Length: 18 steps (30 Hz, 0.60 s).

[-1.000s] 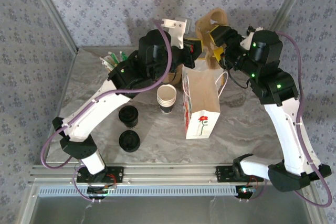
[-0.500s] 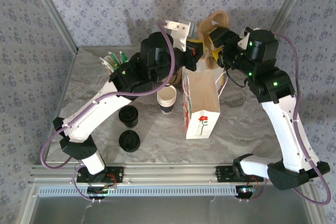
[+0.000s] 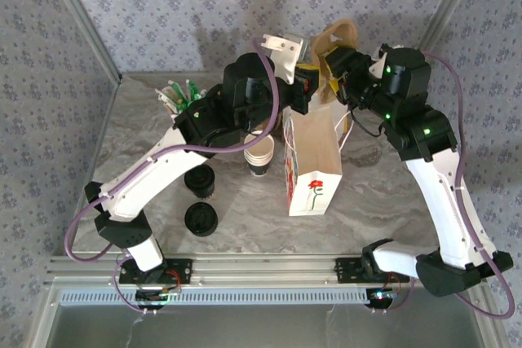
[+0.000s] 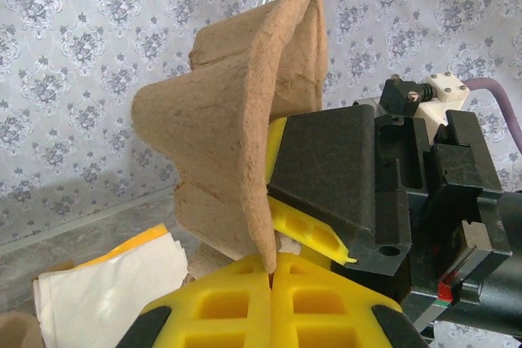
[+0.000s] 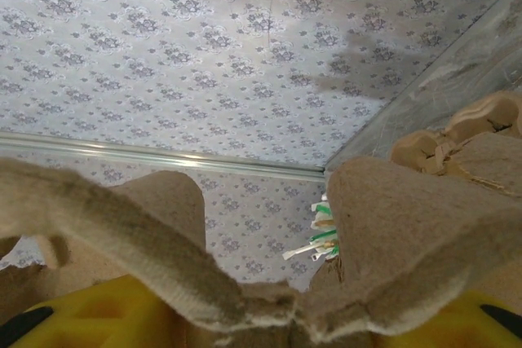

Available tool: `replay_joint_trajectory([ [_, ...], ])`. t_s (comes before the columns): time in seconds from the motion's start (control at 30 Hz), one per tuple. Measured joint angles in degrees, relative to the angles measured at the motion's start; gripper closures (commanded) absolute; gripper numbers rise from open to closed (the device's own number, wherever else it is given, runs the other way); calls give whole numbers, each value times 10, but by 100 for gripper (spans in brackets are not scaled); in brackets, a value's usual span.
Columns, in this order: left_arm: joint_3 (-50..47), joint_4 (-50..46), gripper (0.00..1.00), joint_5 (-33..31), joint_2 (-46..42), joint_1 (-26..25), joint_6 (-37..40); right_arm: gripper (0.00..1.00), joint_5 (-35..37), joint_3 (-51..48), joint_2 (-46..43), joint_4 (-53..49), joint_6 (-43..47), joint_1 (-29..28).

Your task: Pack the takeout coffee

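Toward the left of the grey marbled table [image 3: 383,193], beside the left forearm, stand two round black-topped things, one just behind the other. I take the farther one for the takeout coffee [image 3: 200,182], a small dark paper cup under a round black plastic lid. The nearer I take for a loose flat black lid [image 3: 201,219], though the top view does not settle which is which. Either way the coffee is on the table, untouched and not packed. The left gripper [image 4: 271,270] is raised at the back, its yellow fingers pressed together on the lower edge of a brown moulded-pulp cup carrier [image 4: 236,136]. Nearer, on the table, sits a white paper bag with a red flower print [image 3: 314,160]. The right gripper [image 5: 269,319] has a finger on each side of the same carrier; whether they pinch it I cannot tell. By my reckoning only the carrier is in hand: seating the cup and bagging it all remain
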<state>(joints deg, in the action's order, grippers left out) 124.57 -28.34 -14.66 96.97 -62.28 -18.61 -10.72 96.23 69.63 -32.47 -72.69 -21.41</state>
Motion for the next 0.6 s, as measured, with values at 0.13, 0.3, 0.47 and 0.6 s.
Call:
replay_joint_trajectory([
  [0.13, 0, -1, 100, 0, 0, 0, 2, 50, 1, -8, -4, 5, 0, 0],
  [0.3, 0, -2, 100, 0, 0, 0, 2, 52, 5, -14, -10, 9, -2, 0],
  [0.47, 1, -2, 98, 0, 0, 0, 2, 54, 5, -16, -14, 10, -4, 0],
  [0.6, 2, -2, 97, 0, 0, -1, 2, 54, 7, -17, -15, 12, -4, 0],
])
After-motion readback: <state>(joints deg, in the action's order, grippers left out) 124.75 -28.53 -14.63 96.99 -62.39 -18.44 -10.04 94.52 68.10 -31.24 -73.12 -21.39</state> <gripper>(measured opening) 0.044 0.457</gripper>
